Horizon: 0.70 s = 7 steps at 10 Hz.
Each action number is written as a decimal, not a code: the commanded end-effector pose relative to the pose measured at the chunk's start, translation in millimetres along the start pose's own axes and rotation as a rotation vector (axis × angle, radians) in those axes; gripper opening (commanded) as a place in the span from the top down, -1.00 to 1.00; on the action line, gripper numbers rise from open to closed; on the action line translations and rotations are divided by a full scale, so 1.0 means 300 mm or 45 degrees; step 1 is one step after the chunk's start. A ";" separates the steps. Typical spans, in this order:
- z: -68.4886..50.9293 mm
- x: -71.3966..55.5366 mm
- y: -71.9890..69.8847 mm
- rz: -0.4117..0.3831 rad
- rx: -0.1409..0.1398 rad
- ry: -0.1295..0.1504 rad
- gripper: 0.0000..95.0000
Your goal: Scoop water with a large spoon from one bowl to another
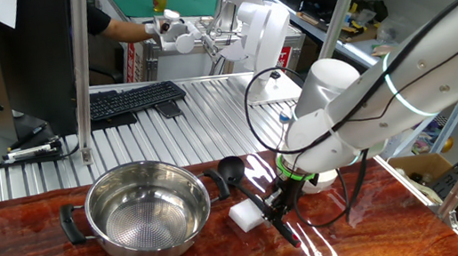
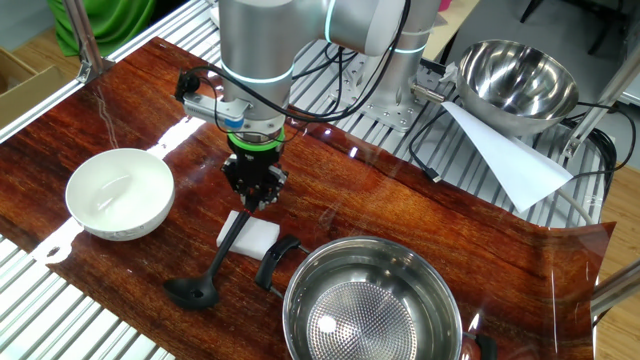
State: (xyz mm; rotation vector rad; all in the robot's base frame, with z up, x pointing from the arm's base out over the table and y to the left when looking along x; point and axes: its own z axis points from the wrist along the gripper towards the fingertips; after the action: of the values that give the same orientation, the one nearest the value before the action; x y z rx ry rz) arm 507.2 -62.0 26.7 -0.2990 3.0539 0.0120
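The black plastic ladle (image 2: 205,280) lies on the glossy red-brown wooden table (image 2: 130,110), its round deep cup flat on the tabletop and its long thin handle propped up across a white rectangular block (image 2: 258,236). Right over that handle, the gripper (image 2: 256,198) points straight down, jaws drawn narrow about the handle; whether they actually pinch it, I cannot tell from either view. Beside the block sits the wide stainless-steel pot (image 1: 147,213), shiny, finely dimpled on its floor, with two black side handles. One fixed view shows the ladle's cup (image 1: 231,170) just past the pot's near handle, but the arm hides most of the white bowl there. The other fixed view gives us that bowl (image 2: 119,193) whole: plain, smooth, round, near the table's edge, well apart from the pot. Beyond the table's far edge, a second steel bowl (image 2: 515,80) rests above a white paper sheet (image 2: 510,160).
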 end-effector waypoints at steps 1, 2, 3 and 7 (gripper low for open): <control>-0.002 0.000 0.001 -0.008 0.002 -0.006 1.00; -0.002 0.000 0.001 -0.009 0.001 -0.008 1.00; -0.002 0.000 0.001 -0.007 -0.002 -0.009 1.00; -0.010 -0.003 0.002 0.008 -0.017 -0.026 1.00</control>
State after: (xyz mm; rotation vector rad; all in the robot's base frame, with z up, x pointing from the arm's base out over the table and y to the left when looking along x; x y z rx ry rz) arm 508.3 -61.6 30.6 -0.2864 3.0362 0.0298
